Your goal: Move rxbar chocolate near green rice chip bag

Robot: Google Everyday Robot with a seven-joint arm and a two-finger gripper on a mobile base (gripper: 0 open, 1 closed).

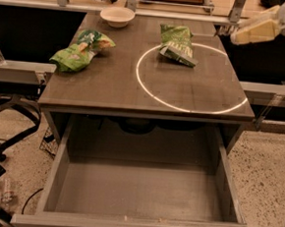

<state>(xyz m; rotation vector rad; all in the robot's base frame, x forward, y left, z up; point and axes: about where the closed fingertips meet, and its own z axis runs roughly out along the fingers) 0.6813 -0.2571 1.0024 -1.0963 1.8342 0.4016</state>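
gripper (240, 34): raised beyond the far right corner of the table (110, 83); I cannot tell what grip it has.
rxbar chocolate: not lying on the table; I cannot make it out, perhaps it is at the gripper.
green rice chip bag (81, 51): at the left edge.
progress: probably lifted; crossing over and setting down remain.
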